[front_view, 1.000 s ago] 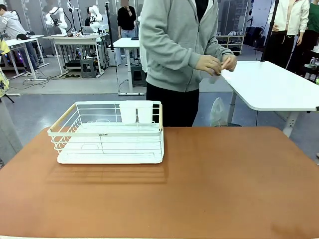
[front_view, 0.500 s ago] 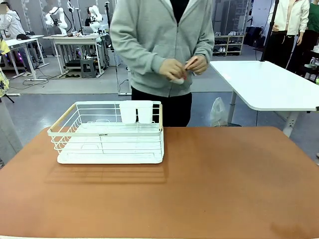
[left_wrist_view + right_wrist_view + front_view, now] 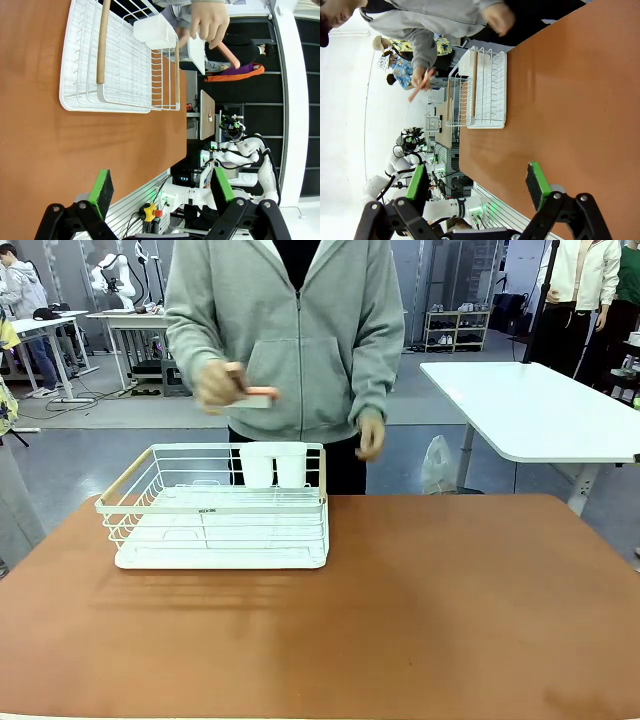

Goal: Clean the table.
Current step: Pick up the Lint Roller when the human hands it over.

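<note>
Entry: the table (image 3: 450,620), a large rectangular piece with a matte reddish-brown top, runs across the whole foreground of the front view to the person at its far edge. On it, left of centre and toward the far side, stands a white wire rack (image 3: 215,507) with pale wooden handles at its two ends. A white holder (image 3: 272,466) sits against the rack's far wall. Left gripper (image 3: 162,187): green-padded fingers spread wide apart, clamped on nothing, pointing along the brown top toward the rack. Right gripper (image 3: 476,181): fingers likewise spread wide, clamped on nothing, looking over the table with the rack farther off. The person (image 3: 300,330), in a grey zipped hoodie, stands at the far edge just behind the rack. One hand (image 3: 218,385) is raised at chest height above the rack, pinching a small white and orange-pink item (image 3: 255,396) too blurred to identify. The other hand (image 3: 371,435) hangs at waist level with its fingers loosely curled. A white-topped table (image 3: 540,415) stands behind and to the right, apart from the brown one.
</note>
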### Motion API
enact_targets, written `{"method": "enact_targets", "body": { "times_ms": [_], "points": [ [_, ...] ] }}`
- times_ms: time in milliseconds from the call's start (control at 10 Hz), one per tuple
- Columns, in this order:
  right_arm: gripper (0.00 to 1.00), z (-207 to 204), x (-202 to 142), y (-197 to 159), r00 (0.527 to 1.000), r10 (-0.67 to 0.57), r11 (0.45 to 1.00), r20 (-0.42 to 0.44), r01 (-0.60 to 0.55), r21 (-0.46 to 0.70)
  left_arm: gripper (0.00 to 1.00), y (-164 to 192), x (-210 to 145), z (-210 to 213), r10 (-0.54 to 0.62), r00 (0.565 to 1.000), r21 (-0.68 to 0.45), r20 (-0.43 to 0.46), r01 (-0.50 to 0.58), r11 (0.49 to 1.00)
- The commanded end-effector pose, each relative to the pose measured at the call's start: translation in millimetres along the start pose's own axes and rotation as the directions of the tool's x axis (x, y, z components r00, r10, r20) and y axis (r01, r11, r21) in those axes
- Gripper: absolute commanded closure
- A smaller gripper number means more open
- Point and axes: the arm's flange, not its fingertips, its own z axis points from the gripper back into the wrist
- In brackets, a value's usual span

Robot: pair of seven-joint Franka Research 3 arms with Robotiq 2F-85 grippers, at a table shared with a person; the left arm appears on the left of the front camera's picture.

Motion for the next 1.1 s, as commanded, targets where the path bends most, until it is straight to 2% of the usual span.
{"method": "enact_targets", "body": {
  "times_ms": [0, 1000],
  "points": [
    [0.00, 0.3, -0.1, 1.1, 1.000, 0.003, 1.000, 0.001, -0.003, 0.006, 0.00, 0.3, -2.3, 1.4, -0.007, 1.000, -0.003, 0.000, 0.007, 1.000],
    [0.00, 0.3, -0.1, 1.1, 1.000, 0.003, 1.000, 0.001, -0.003, 0.006, 0.00, 0.3, -2.3, 1.4, -0.007, 1.000, -0.003, 0.000, 0.007, 1.000]
  ]
}}
